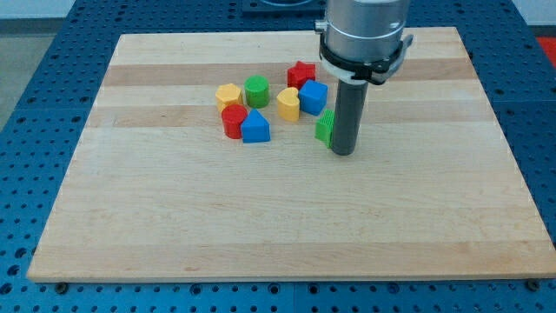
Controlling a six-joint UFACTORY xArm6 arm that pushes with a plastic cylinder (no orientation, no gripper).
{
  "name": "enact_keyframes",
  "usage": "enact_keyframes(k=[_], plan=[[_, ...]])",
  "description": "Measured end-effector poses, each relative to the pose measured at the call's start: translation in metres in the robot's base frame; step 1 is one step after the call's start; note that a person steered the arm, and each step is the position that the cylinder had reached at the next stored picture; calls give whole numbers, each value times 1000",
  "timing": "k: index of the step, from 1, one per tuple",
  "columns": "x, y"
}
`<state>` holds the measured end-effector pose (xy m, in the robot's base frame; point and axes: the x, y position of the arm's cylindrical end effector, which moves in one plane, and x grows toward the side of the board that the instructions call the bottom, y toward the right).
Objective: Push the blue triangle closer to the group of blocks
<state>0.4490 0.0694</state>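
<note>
A: Rod first: where are we sitting?

B: We are resting my tip on the wooden board, about midway between the board's far and near edges and a little right of its middle, touching or just beside the green block. We are carrying nothing; a bare rod has nothing to clench or release.

A: And the blue triangle?

B: It is lying to the view's left of my tip, against the red block, with the yellow block and green cylinder just behind it.

A: So the rest of the group?

B: The yellow heart, blue cube and red star are sitting behind the gap between us and it. We are judging that we need to get round to the triangle's left side before pushing rightward.
</note>
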Motion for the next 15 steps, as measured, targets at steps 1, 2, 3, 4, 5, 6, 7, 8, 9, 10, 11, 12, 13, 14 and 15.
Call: enact_keyframes(k=[1,2,3,4,5,6,7,8,9,10,11,12,13,14,15], plan=[[-15,-6],[-18,-10],[-18,-14],[-18,-32],[-15,-39],[25,-48],[36,-111],[33,-169],[11,-166],[1,-146],[-17,-136],[-26,-135],[-28,-121],[-28,-100],[-20,-108]])
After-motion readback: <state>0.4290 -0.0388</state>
